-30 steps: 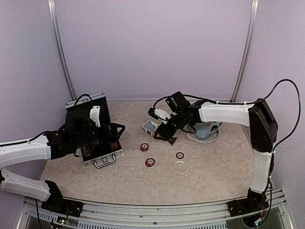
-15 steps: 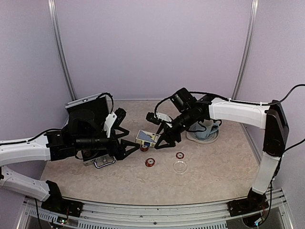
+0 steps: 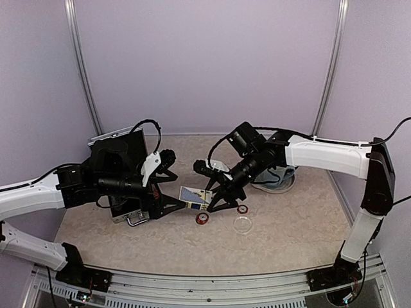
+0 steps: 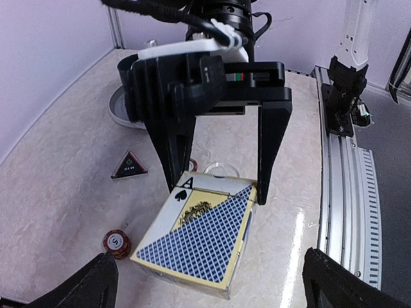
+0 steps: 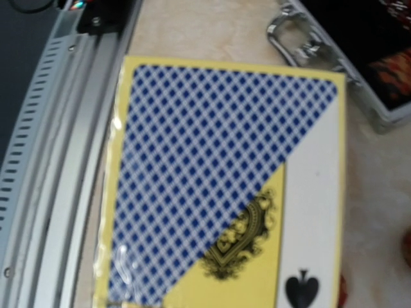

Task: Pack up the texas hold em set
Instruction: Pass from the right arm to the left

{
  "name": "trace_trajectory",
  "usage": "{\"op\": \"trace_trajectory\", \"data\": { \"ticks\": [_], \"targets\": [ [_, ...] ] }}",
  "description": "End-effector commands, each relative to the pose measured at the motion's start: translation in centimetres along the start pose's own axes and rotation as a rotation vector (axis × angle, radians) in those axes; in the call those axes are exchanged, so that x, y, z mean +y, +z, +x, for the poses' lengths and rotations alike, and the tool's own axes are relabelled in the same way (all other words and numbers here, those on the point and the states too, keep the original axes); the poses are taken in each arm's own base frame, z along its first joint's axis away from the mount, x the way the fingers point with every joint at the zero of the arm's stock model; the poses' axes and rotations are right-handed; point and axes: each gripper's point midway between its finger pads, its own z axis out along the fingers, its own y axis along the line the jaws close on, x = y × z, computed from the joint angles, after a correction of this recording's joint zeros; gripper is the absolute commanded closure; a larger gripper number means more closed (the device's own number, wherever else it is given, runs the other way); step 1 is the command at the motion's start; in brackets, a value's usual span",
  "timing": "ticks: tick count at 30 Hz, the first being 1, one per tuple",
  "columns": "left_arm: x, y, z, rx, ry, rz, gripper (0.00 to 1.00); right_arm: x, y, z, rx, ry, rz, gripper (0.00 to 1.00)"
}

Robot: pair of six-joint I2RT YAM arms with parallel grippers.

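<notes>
Your right end effector (image 3: 217, 194) holds the card box (image 3: 192, 196) by its ace end, with one finger on each long side. The box is tilted and seems to be lifted off the counter (image 3: 282, 237), though from above I cannot be sure. Your left end effector (image 3: 178, 190) is spread wide, just beside the box at its 9 o'clock and not touching it. The open briefcase (image 3: 119, 157) stands beyond it, also at 9 o'clock. A red chip (image 3: 202, 219) lies at 5 o'clock of the box. A second chip (image 3: 243, 209) and the clear disc (image 3: 243, 224) lie at 4 o'clock.
</notes>
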Motion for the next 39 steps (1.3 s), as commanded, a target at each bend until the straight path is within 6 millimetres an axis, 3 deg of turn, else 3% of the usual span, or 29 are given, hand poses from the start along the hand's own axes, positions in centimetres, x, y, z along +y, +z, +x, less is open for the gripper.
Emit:
{"op": "trace_trajectory", "data": {
  "ticks": [1,19,27,39],
  "targets": [
    [-0.3,0.3,0.2,0.054,0.047,0.072,0.01,2.5,-1.0,-1.9,-0.062,-0.096,-0.059,0.52],
    [0.3,1.7,1.2,0.087,-0.035,0.237,0.01,3.3,-0.7,-2.5,-0.075,-0.118,-0.074,0.53],
    [0.2,2.3,1.9,0.112,-0.059,0.26,0.11,3.3,-0.7,-2.5,-0.076,-0.119,-0.077,0.54],
    [0.3,2.5,1.9,0.114,-0.058,0.262,0.17,3.1,-0.3,-2.2,-0.063,-0.109,-0.083,0.55]
  ]
}}
